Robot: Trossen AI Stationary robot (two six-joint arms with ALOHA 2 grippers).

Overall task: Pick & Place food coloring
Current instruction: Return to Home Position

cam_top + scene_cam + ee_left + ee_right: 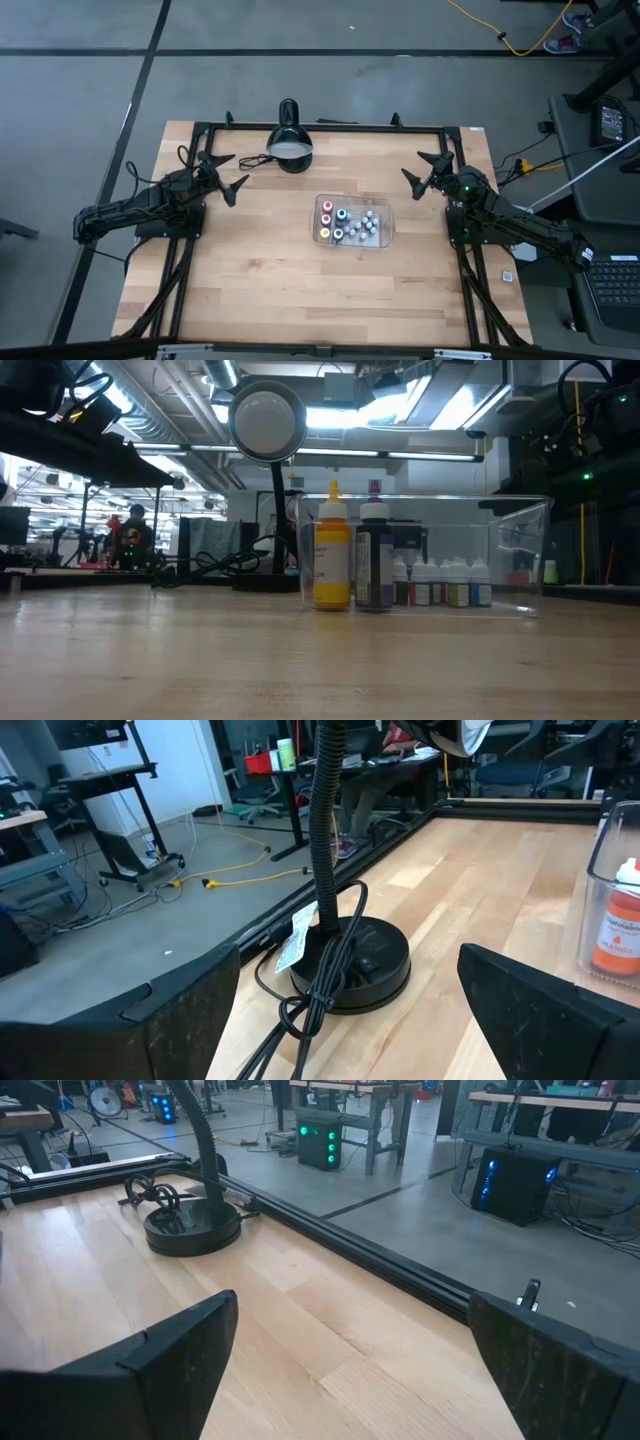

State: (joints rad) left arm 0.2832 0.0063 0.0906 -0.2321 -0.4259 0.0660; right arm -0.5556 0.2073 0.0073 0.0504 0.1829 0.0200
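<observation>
The food coloring bottles (350,222) stand upright inside a clear rectangular tray (386,209) at the table's middle. In the low view a yellow bottle (332,558) and a dark bottle (373,560) stand in front, with several tiny white-capped ones (440,582) behind. One orange-labelled bottle (618,925) shows in the left wrist view. My left gripper (228,175) is open, hovering near the table's left side, well left of the tray. My right gripper (424,170) is open, hovering near the far right corner, right of the tray. Neither touches anything.
A black dome-shaped desk lamp (290,140) stands at the far edge, its round base (350,965) and looped cord (310,1000) close ahead of my left gripper. A black frame (320,127) borders the table. Bare wood lies in front of the tray on the near side.
</observation>
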